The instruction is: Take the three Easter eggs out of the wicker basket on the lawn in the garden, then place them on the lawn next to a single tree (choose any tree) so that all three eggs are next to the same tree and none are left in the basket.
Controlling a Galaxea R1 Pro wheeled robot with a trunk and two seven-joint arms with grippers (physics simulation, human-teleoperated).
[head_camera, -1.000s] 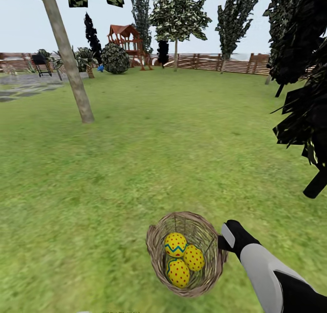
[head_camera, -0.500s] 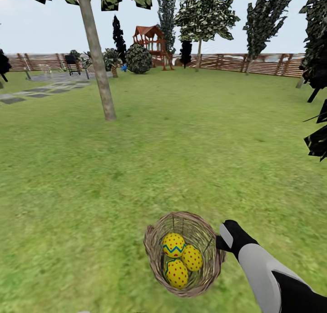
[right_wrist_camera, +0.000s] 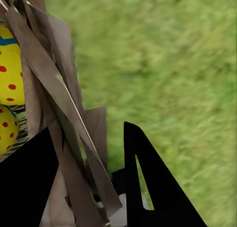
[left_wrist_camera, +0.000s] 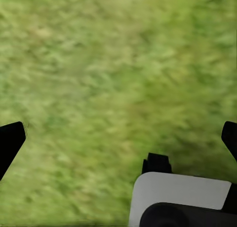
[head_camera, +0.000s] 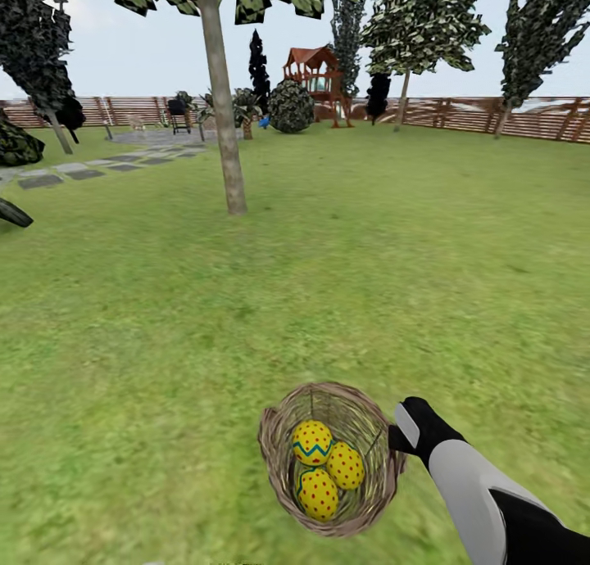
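Right tool [right_wrist_camera: 89, 177] clamped wicker basket [head_camera: 283, 458] rim; three eggs [head_camera: 328, 465] inside. Left tool [left_wrist_camera: 118, 138] spread wide above lawn [head_camera: 369, 262]. Open grass between basket and tree [head_camera: 223, 98].

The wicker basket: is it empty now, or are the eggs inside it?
Not empty. The wicker basket holds all three Easter eggs, clustered on its bottom, while the right tool grips its rim.

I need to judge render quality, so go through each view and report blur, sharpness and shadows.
Head view: eggs, wicker basket and tree trunk render sharply; flat even light, no cast shadow under the tree. Left wrist view: lawn smeared soft; dark fingertips crisp. Right wrist view: grass blurred; wicker strips and right gripper sharp.
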